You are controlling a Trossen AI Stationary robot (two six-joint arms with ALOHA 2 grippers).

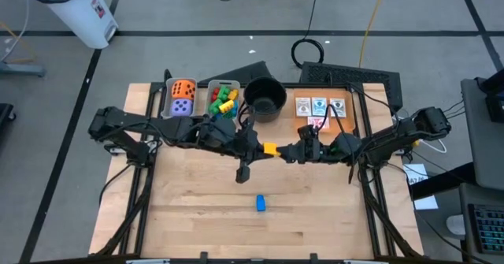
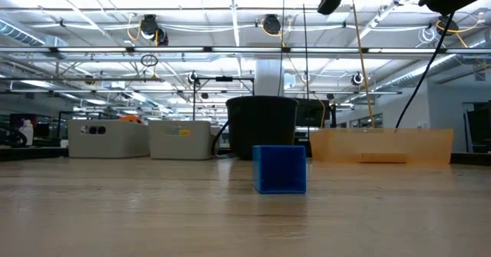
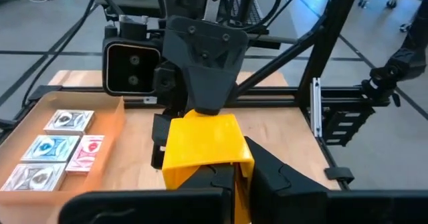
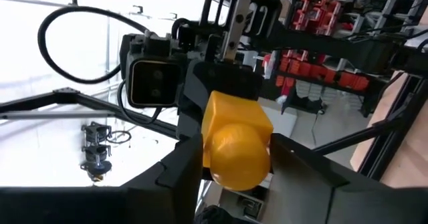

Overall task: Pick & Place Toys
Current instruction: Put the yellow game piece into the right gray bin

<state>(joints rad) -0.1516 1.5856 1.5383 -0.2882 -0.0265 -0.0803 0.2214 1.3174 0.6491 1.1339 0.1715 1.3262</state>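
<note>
A yellow block hangs in mid-air over the table's middle, between my two grippers. My left gripper comes from the table's left and is shut on it. My right gripper comes from the right, and its fingers close on the same block. A blue block lies alone on the wood nearer the front edge and shows close up in the low view. Neither gripper is near it. My left gripper pinches the yellow block's near lower part between its two fingers, coming about level from the table's left. The block stands above the fingertips, clear of the table. My right gripper has the block's two opposite faces between its fingers, coming from the table's right. One finger lies over the block's top, as the left wrist view shows. The block is lifted clear.
At the back stand a grey bin with an orange and a purple die, a second bin with coloured blocks, a round black pot and a tan tray with picture cards. Bare wood lies around the blue block.
</note>
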